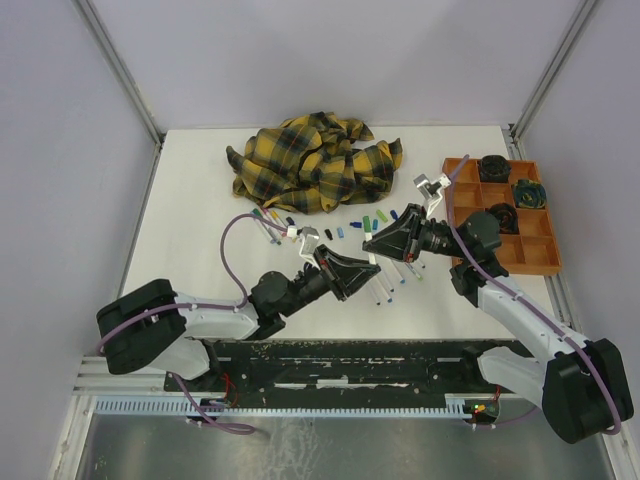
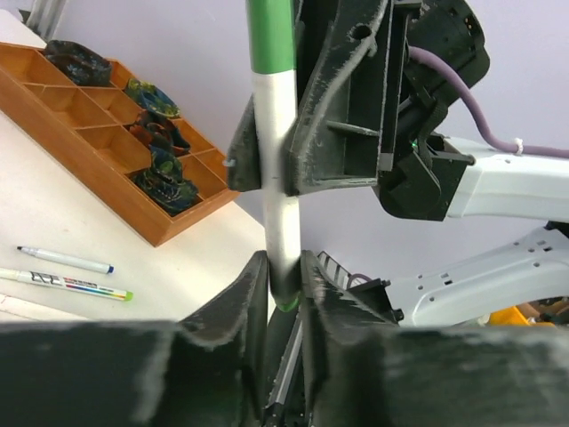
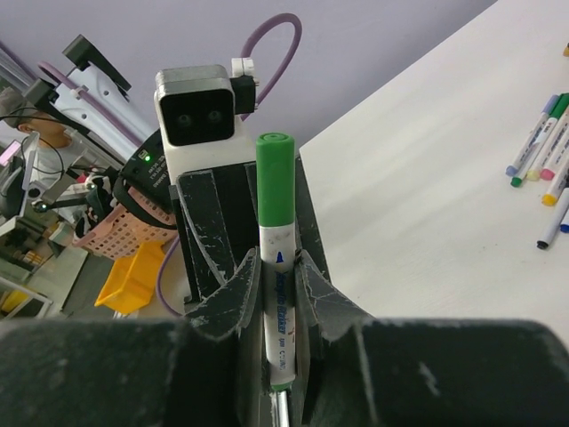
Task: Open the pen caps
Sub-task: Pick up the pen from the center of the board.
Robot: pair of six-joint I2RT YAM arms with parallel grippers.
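Both grippers are shut on one pen between them, held above the table. Its white barrel (image 2: 277, 116) carries a green cap (image 2: 269, 36). My left gripper (image 2: 284, 276) clamps the barrel's bottom end. My right gripper (image 2: 271, 169) clamps the barrel higher up, just below the cap. In the right wrist view my right gripper (image 3: 278, 267) grips the printed barrel (image 3: 279, 311), with the green cap (image 3: 276, 178) standing above the jaws. From above, the left gripper (image 1: 376, 267) and right gripper (image 1: 367, 244) meet at mid-table. Other pens (image 1: 270, 222) and loose caps (image 1: 360, 218) lie on the table.
A yellow-and-black plaid cloth (image 1: 315, 160) lies bunched at the back. An orange compartment tray (image 1: 545, 262) with dark items stands at the right and also shows in the left wrist view (image 2: 89, 169). More pens (image 1: 390, 285) lie under the grippers.
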